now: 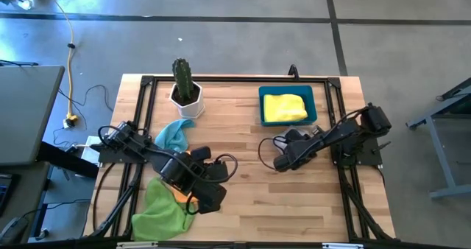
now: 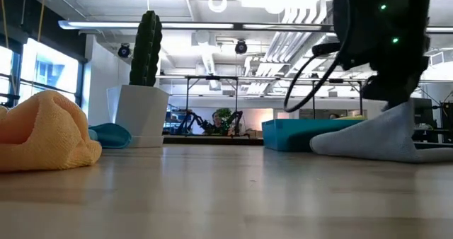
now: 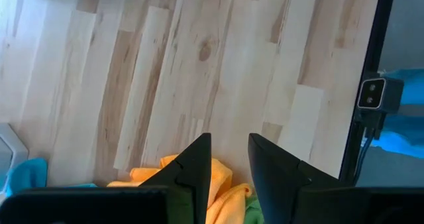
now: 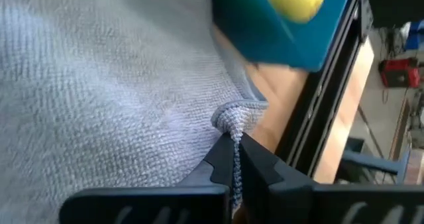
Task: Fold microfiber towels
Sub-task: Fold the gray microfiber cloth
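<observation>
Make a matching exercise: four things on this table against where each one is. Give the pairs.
Things:
1. yellow towel
2. grey towel
3. orange towel
4. cactus

Places:
A. in a white pot
B. pinched in the right hand
C. in the blue bin
D. under the left hand

Pairs: 1-C, 2-B, 3-D, 4-A

The left arm hides most of the orange towel.
</observation>
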